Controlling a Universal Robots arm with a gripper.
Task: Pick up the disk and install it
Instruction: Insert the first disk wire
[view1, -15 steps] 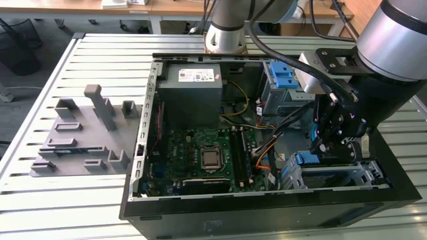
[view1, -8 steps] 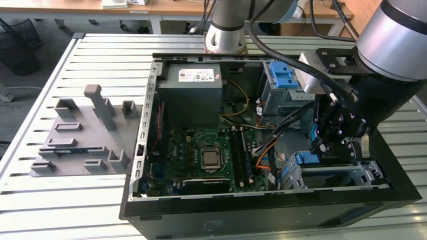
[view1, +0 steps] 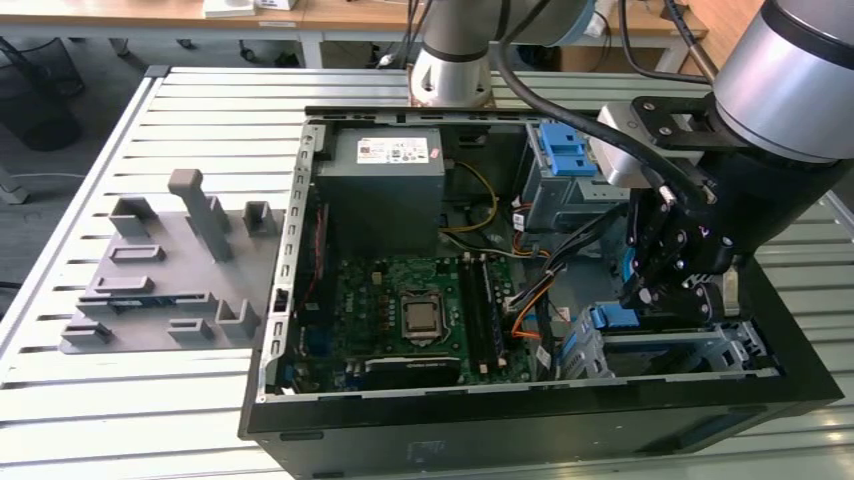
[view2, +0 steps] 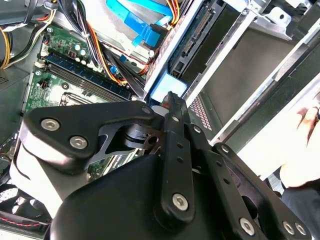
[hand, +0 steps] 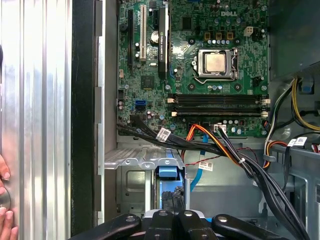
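The disk stands on edge inside the drive cage at the corner of the open computer case (view1: 287, 300). Its blue bracket end (view1: 614, 318) faces up. In both wrist views the blue bracket (hand: 167, 171) (view2: 167, 90) sits between the cage's silver rails, and the disk's dark connector edge (view2: 199, 32) shows further in. My gripper (view1: 663, 300) hangs over that cage. Its fingers are shut together, with the tips (hand: 173, 194) (view2: 173, 102) right against the blue bracket.
A motherboard (view1: 414, 310) and bundles of cables (hand: 225, 150) lie beside the cage. The grey power supply (view1: 387, 165) and a cage with blue latches (view1: 567, 150) sit at the back. A grey fixture plate (view1: 160, 270) rests at the exterior view's left. A person's hand (hand: 4, 200) touches the table.
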